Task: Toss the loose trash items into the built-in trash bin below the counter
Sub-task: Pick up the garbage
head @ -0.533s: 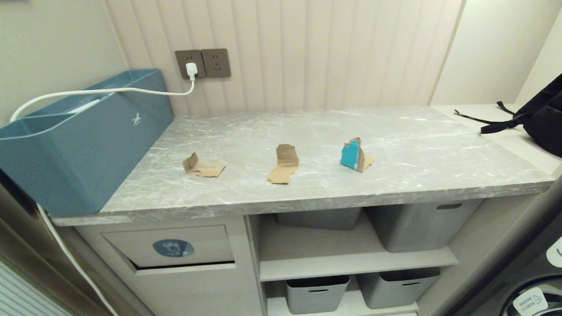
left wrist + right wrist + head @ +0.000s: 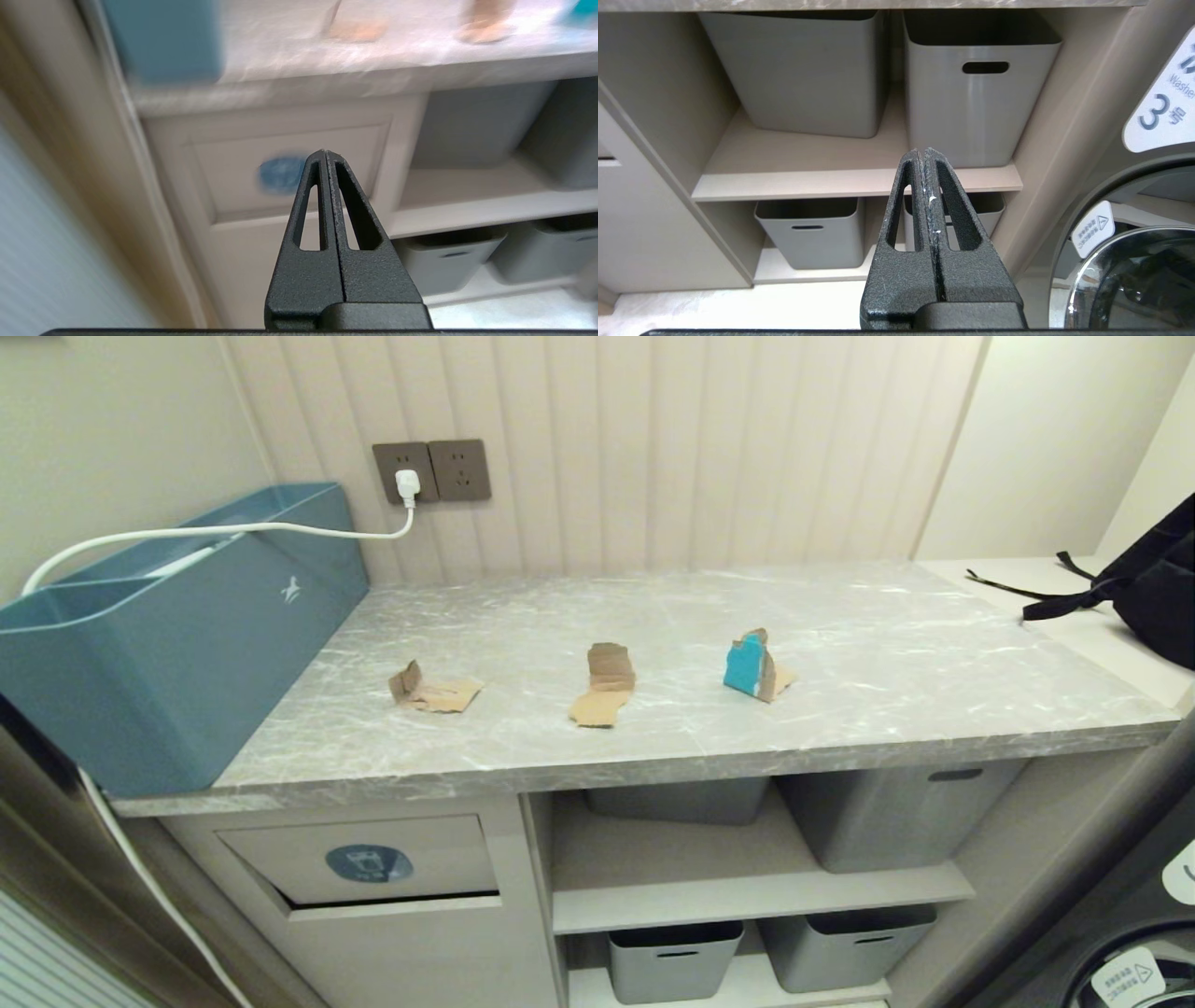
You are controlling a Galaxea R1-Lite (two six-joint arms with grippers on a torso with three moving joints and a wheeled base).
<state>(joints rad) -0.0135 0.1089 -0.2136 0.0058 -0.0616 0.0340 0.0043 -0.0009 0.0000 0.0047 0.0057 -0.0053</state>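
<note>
Nothing on the counter (image 2: 653, 747) has shifted since half a second ago; the scraps, the box and the cord lie just as they did. The counter is a long grey marble-patterned top with white veins and a thick edge, set against a pale ribbed wall panel that carries two brown sockets (image 2: 431, 471), one with a white plug and cord (image 2: 215, 530) running over a big teal plastic box (image 2: 177, 625) at the left end. A black bag (image 2: 1153, 583) sits on a lighter ledge at the far right. Three torn brown cardboard scraps lie in a row, well apart: a flat creased one on the left (image 2: 433, 690), a folded one in the middle (image 2: 605, 683), and one with a bright turquoise face on the right (image 2: 754, 665), standing partly upright. Below the counter at the left is the trash bin flap (image 2: 373, 859), beige, with a blue oval sticker, its lower edge tilted slightly ajar. Right of it, open shelves hold grey storage bins (image 2: 976, 88). The left gripper (image 2: 326, 154) is clenched and empty, pointing toward the flap; the right gripper (image 2: 923, 151) is clenched and empty before the shelves, beside a washing machine door (image 2: 1134, 275).
</note>
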